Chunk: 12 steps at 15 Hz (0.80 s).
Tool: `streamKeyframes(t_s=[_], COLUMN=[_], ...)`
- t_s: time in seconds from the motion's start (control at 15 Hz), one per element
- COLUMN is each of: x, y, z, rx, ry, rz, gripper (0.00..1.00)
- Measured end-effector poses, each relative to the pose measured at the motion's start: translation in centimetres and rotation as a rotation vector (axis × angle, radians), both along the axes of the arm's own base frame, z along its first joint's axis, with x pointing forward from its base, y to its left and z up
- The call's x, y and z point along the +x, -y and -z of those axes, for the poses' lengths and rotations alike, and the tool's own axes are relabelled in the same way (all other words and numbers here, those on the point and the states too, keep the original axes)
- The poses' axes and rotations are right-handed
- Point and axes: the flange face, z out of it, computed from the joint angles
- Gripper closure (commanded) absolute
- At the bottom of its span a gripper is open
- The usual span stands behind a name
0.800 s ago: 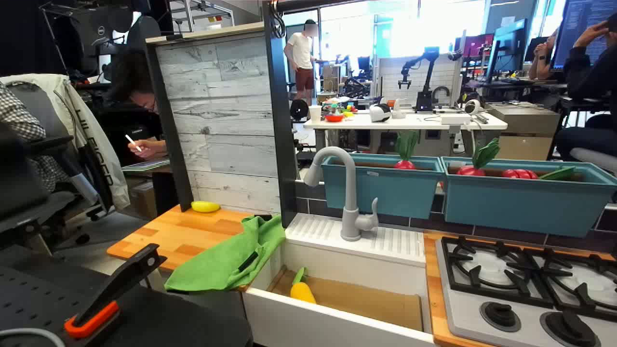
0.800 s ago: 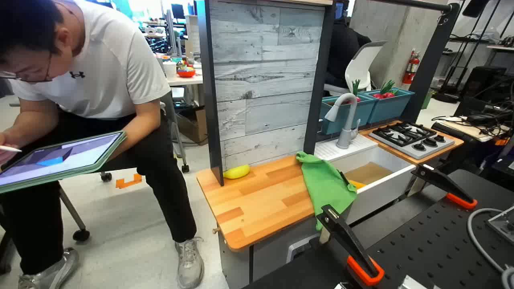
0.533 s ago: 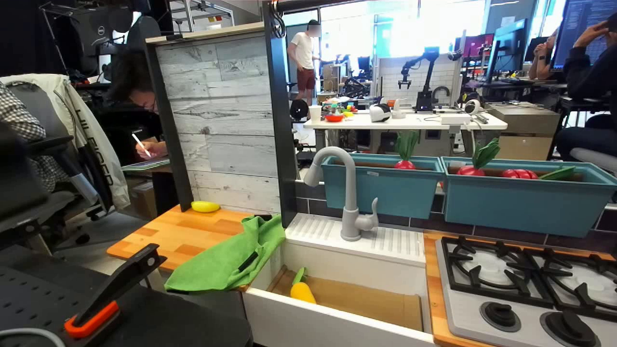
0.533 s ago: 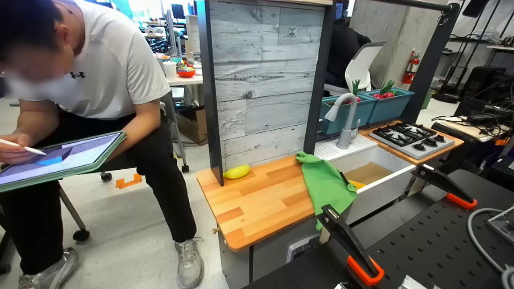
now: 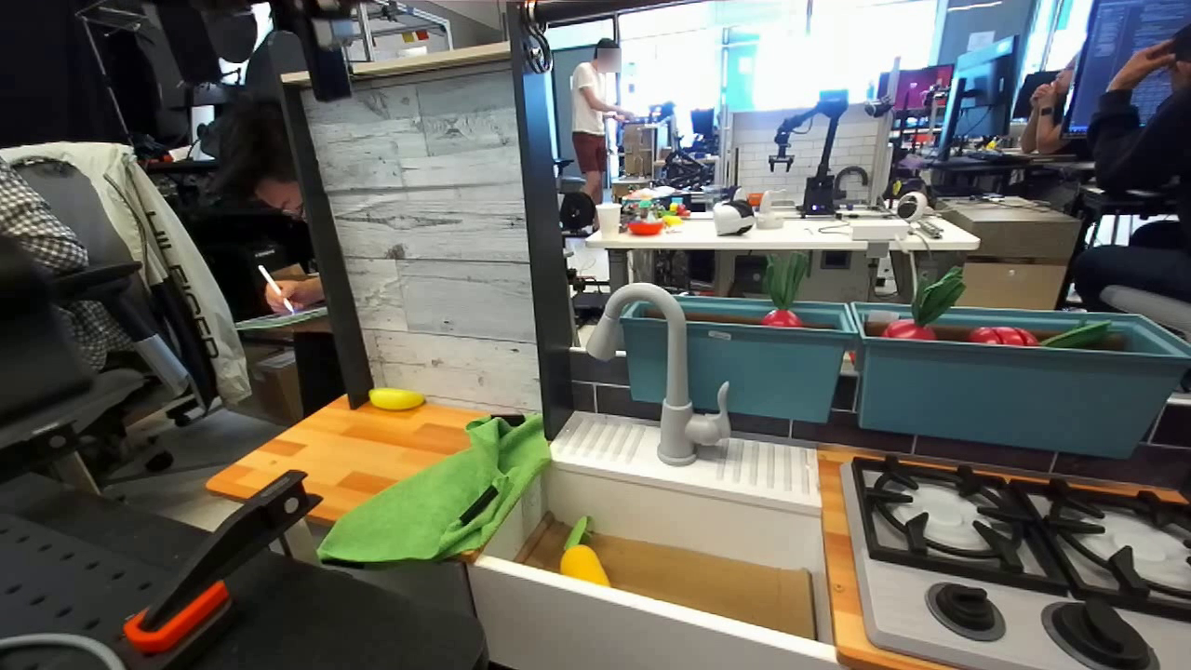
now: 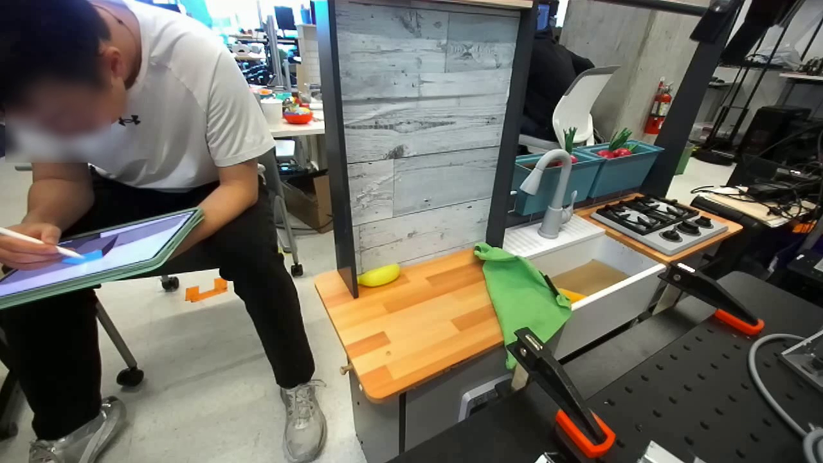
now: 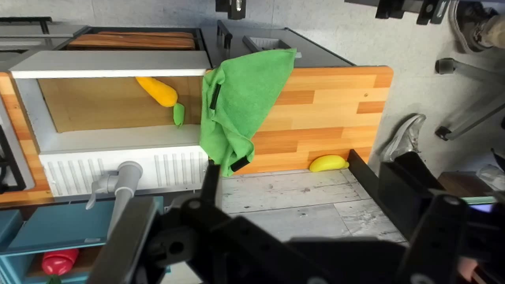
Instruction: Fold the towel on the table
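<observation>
The lime-green towel point(image 5: 437, 507) lies creased across the end of the wooden table point(image 5: 354, 456) beside the sink. Its front corner hangs over the table's front edge, as an exterior view point(image 6: 521, 289) shows. Its narrow bunched end reaches the back panel, and black strips show on it. In the wrist view, the towel point(image 7: 248, 90) sits left of centre on the table point(image 7: 327, 114). My gripper point(image 7: 311, 166) is open and empty, its fingers wide apart, high above the table. Only parts of it show at the top edge of both exterior views point(image 5: 321, 60) point(image 6: 714, 26).
A yellow banana point(image 7: 328, 163) lies against the back panel point(image 6: 424, 141). The white sink point(image 5: 651, 633) holds a yellow-orange vegetable point(image 5: 584, 564). A grey faucet point(image 5: 677, 372), a stove point(image 5: 977, 549) and black clamps point(image 6: 559, 392) stand nearby. A seated person point(image 6: 180, 116) is beside the table.
The gripper has come into view at the top edge of both exterior views. The towel and the banana have not moved. The seated person's pen hand has shifted.
</observation>
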Motion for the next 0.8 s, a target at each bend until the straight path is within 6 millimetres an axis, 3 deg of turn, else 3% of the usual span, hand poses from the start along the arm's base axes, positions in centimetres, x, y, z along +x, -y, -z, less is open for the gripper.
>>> streamKeyframes(t_s=[0.47, 0.6, 0.8], x=[4.0, 5.0, 5.3], y=[3.1, 3.5, 3.6], z=[8.8, 9.9, 9.8], rx=[0.036, 0.031, 0.027], ry=[-0.060, -0.078, -0.075], rz=[0.107, 0.112, 0.112], gripper=[0.00, 0.00, 0.00])
